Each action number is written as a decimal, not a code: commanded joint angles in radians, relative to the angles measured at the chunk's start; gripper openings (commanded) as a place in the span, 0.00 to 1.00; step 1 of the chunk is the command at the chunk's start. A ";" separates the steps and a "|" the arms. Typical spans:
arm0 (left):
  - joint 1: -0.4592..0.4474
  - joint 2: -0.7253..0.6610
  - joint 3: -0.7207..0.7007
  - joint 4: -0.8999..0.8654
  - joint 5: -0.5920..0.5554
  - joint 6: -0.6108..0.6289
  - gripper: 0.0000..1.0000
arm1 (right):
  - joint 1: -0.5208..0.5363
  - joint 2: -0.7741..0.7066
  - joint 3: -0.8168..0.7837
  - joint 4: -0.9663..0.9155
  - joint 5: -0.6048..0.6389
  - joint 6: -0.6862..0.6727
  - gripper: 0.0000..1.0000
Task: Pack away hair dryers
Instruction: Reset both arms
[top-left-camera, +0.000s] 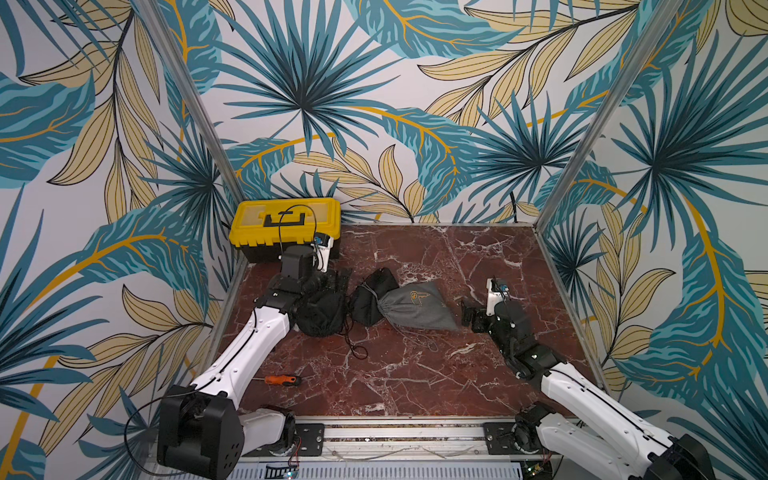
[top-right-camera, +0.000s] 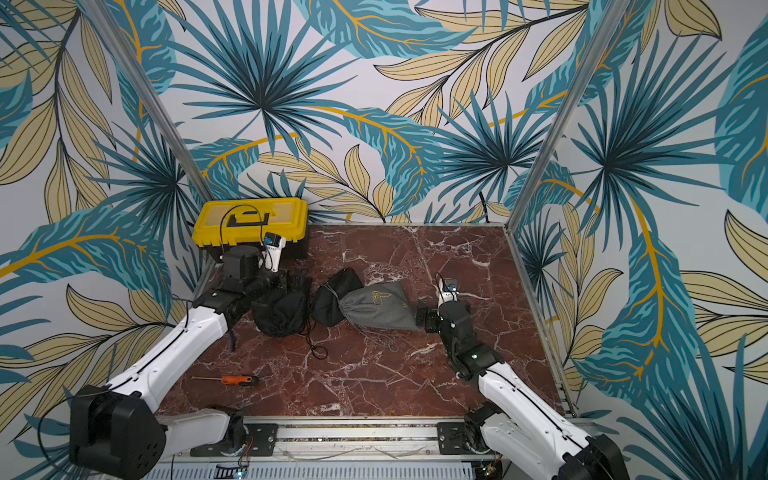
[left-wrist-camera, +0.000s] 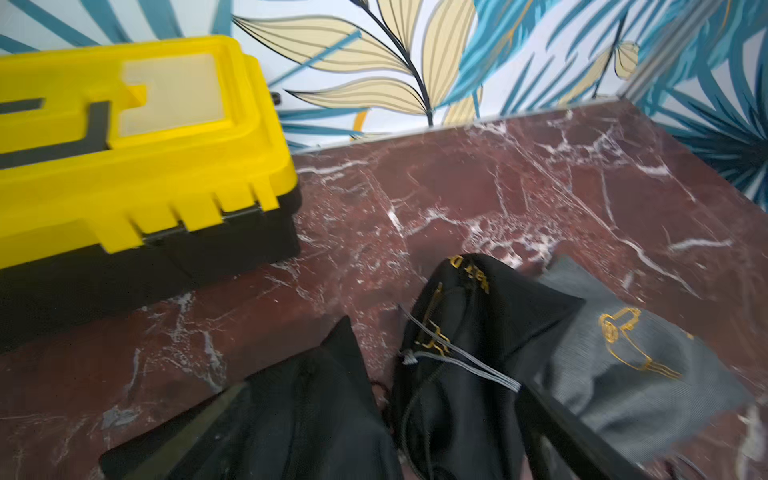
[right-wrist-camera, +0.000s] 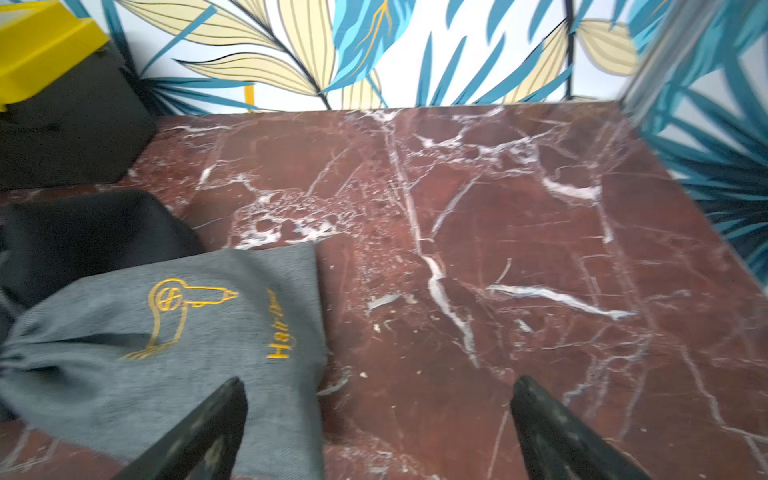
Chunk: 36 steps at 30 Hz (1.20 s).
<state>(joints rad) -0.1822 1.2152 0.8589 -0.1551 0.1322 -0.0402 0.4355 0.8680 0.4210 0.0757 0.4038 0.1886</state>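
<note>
The hair dryers are hidden. Three drawstring pouches lie in a row mid-table: a black pouch, a second black pouch, and a grey pouch with a gold dryer emblem. My left gripper is open, its jaws spread wide over the two black pouches, with fabric lying between them. At the grey pouch's right end my right gripper is open. One of its fingers is over the grey cloth and the other over bare marble, gripping nothing.
A shut yellow toolbox stands at the back left corner, just behind my left wrist. An orange-handled screwdriver lies near the front left. Loose black cords trail in front of the pouches. Patterned walls enclose the red marble table.
</note>
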 joint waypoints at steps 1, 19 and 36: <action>0.047 -0.071 -0.165 0.268 -0.046 0.037 1.00 | -0.007 -0.068 -0.071 0.153 0.194 -0.068 1.00; 0.286 0.043 -0.507 0.818 0.047 -0.056 0.99 | -0.312 0.030 -0.216 0.459 -0.033 -0.090 1.00; 0.301 0.294 -0.508 1.078 0.080 -0.005 0.99 | -0.444 0.409 -0.051 0.577 -0.305 -0.066 0.99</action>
<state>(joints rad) 0.1116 1.5181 0.3168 0.9241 0.1852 -0.0593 0.0010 1.2690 0.3622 0.6571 0.1726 0.1123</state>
